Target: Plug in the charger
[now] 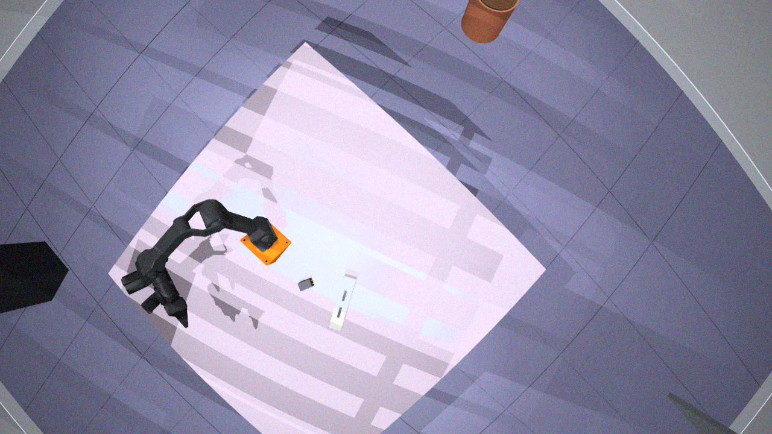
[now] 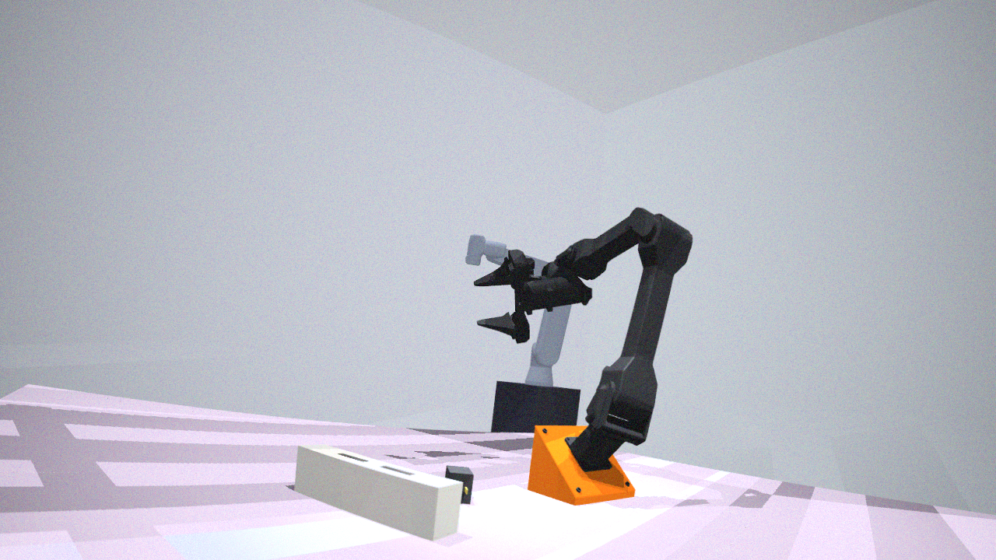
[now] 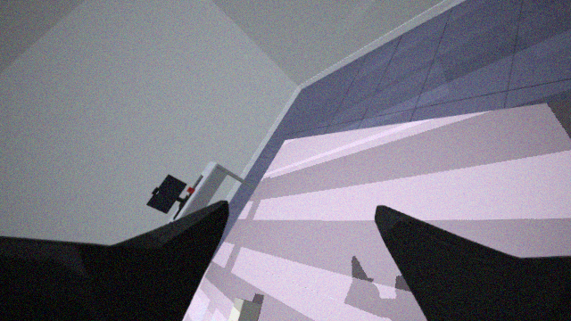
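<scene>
The charger [image 1: 305, 284] [image 2: 457, 480] is a small dark grey block lying on the table, its metal prongs facing the cream power strip [image 1: 342, 304] [image 2: 376, 495]. The strip has two dark slots on top and stands a short way from the charger. A pale block end, apparently the strip, shows at the bottom of the wrist view; I cannot tell what the small dark piece at its edge is. My gripper [image 1: 186, 323] [image 2: 477, 302] [image 3: 302, 209] is open and empty, high above the table's left part, well away from the charger.
The orange arm base [image 1: 276, 251] [image 2: 550, 470] stands near the charger. The table [image 1: 410, 178] [image 2: 229, 480] has its left corner under the arm. Beyond it are a black pedestal [image 1: 32, 275] [image 2: 534, 407] with a grey arm [image 2: 553, 337] and a brown pot [image 1: 483, 24] on the floor.
</scene>
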You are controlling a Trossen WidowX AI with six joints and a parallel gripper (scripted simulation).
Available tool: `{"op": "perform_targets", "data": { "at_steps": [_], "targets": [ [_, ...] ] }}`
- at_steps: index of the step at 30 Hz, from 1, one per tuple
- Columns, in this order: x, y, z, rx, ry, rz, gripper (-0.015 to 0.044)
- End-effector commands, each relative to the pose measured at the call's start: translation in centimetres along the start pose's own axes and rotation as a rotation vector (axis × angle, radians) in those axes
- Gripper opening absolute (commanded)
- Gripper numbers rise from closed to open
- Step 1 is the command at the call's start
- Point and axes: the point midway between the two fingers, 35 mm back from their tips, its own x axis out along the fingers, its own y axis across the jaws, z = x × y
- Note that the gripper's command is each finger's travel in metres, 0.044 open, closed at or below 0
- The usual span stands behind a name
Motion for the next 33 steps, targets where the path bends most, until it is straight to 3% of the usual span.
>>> {"op": "perform_targets", "data": {
  "at_steps": [1, 33],
  "targets": [
    [1.5, 1.0, -1.1, -0.08, 0.055, -0.018, 0.044],
    [10.2, 7.6, -11.3, -0.706, 0.466, -0.051, 0.044]
  ]
}}
